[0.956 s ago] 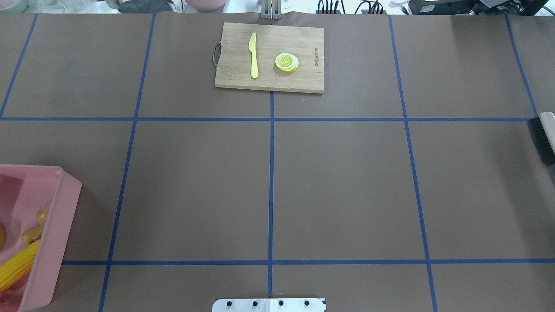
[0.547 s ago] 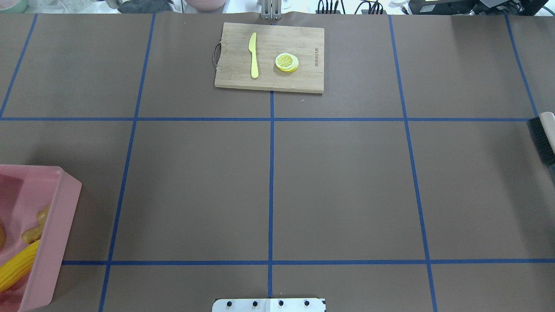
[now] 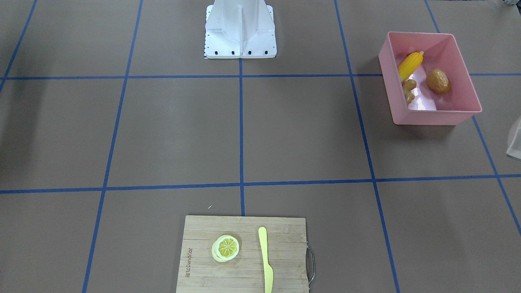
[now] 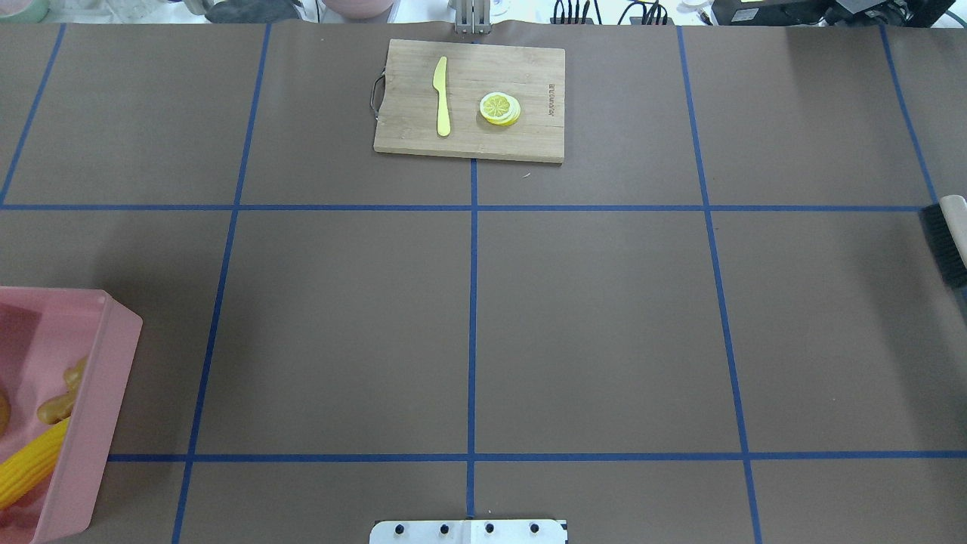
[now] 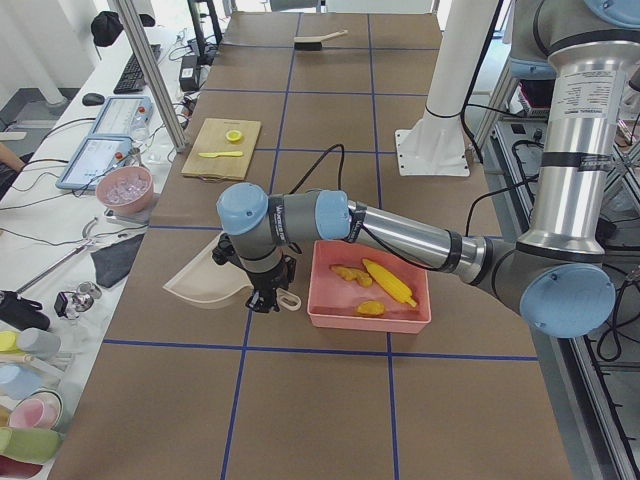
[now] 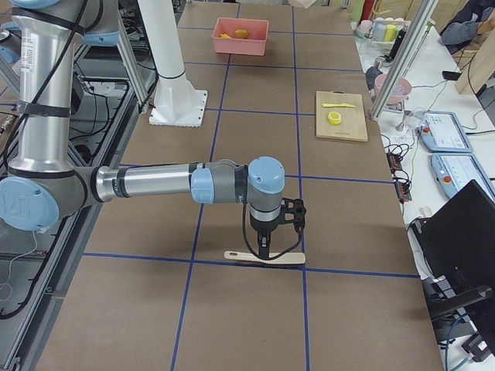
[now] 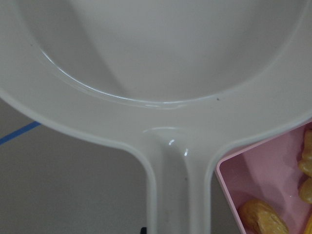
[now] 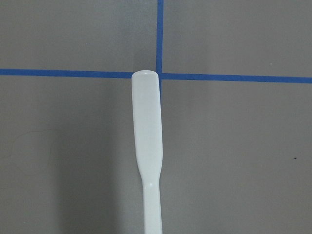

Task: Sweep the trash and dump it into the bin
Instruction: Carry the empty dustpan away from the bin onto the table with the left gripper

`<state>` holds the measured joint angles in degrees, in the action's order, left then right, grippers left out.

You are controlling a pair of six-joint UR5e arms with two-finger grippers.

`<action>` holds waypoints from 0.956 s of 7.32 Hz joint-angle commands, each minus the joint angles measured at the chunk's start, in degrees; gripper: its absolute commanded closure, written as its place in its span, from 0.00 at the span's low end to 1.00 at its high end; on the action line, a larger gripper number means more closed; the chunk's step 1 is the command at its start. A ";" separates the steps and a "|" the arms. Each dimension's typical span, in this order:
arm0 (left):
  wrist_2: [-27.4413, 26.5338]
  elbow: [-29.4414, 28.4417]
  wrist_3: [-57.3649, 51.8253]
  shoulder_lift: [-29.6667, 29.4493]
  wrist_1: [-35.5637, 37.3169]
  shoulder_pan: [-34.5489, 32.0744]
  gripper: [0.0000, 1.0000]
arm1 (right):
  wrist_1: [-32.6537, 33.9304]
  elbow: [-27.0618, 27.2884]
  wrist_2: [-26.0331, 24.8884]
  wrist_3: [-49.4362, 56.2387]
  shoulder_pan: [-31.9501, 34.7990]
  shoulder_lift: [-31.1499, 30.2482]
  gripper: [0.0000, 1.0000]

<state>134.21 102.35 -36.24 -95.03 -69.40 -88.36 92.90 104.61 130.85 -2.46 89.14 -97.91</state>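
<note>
The pink bin (image 3: 431,118) stands on the robot's left side of the table and also shows in the overhead view (image 4: 98,423). Inside it lie the corn cob (image 3: 410,65), the ginger root (image 3: 409,91) and the potato (image 3: 438,81). My left gripper (image 5: 266,303) holds the handle of the beige dustpan (image 5: 205,285), which is raised above the table beside the bin. My right gripper (image 6: 263,251) is above the pale handle of the brush (image 6: 267,256), which lies on the table. The left gripper is closed on the dustpan's handle, but I cannot tell whether the right gripper is open or shut.
A wooden cutting board (image 3: 199,244) with a lemon slice (image 3: 225,248) and a pale yellow knife (image 3: 266,260) lies at the far middle edge. The brush's dark bristles (image 4: 943,245) show at the overhead view's right edge. The robot's white base (image 3: 240,28) stands mid-table.
</note>
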 commanded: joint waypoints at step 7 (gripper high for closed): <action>-5.79 7.24 0.47 -14.21 -2.67 31.03 1.00 | 0.00 -1.07 0.11 0.00 0.07 0.00 0.00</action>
<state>129.38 108.08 -35.93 -107.98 -72.06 -61.36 92.90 103.99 130.93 -2.46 89.21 -97.91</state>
